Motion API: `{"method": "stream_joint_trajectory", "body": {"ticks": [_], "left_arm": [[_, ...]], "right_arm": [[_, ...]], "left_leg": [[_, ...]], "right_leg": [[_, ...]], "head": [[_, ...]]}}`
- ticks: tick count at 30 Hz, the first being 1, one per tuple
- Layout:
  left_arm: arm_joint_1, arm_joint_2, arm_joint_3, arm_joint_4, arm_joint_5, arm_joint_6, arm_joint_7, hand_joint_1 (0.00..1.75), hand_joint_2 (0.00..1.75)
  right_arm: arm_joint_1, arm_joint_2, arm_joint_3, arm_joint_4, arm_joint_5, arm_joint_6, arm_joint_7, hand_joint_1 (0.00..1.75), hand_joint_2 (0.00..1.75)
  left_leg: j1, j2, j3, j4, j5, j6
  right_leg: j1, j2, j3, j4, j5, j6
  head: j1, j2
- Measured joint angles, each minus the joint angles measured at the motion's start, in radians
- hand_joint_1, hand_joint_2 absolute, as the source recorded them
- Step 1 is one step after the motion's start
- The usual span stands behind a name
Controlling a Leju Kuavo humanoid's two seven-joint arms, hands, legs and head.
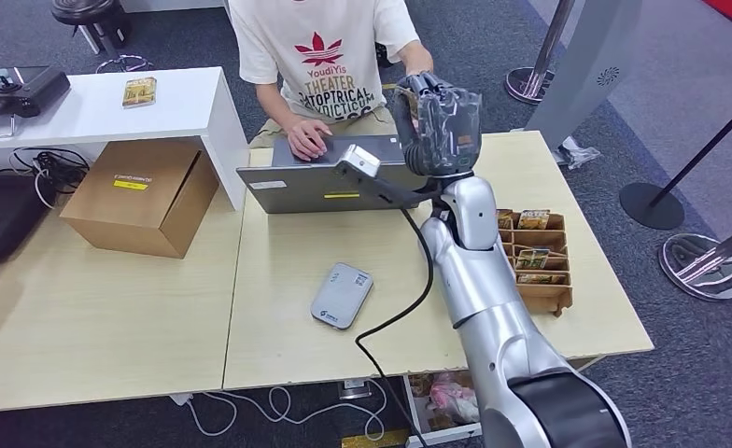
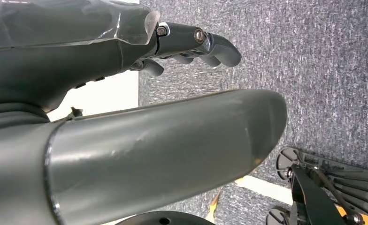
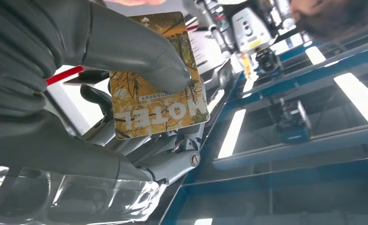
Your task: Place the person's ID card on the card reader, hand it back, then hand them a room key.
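Observation:
My right hand point(image 1: 437, 123) is raised over the far edge of the table, in front of the person in a white T-shirt point(image 1: 320, 56). It pinches a yellow-brown room key card point(image 3: 156, 89) printed HOTEL between its thumb point(image 3: 126, 47) and fingers. The person's own hand reaches toward it from behind. The grey card reader point(image 1: 342, 295) lies flat in the middle of the table with nothing on it. My left hand point(image 2: 126, 56) hangs over dark carpet, its fingers loosely curled and holding nothing.
An open laptop point(image 1: 330, 177) stands at the far table edge, the person's other hand on it. A wooden rack with several key cards point(image 1: 534, 257) sits at the right. A cardboard box point(image 1: 143, 194) and a white shelf point(image 1: 110, 105) stand left. A black cable point(image 1: 409, 308) crosses the table.

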Motion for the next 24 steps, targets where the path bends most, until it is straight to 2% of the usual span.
{"method": "stream_joint_trajectory", "body": {"ticks": [10,24], "left_arm": [[0.001,-0.001,0.000,0.000,0.008,0.004,0.001,0.00,0.00],[0.001,-0.005,0.000,0.000,0.020,0.018,0.000,0.00,0.00]], "right_arm": [[0.002,0.010,-0.105,-0.023,0.054,0.000,0.036,1.75,1.75],[0.009,0.012,-0.129,-0.016,0.067,0.000,0.053,1.75,1.75]], "left_leg": [[0.000,0.000,0.000,0.000,0.000,0.000],[0.000,0.000,0.000,0.000,0.000,0.000]], "right_leg": [[0.000,0.000,0.000,0.000,0.000,0.000],[0.000,0.000,0.000,0.000,0.000,0.000]], "head": [[0.000,0.000],[0.000,0.000]]}}
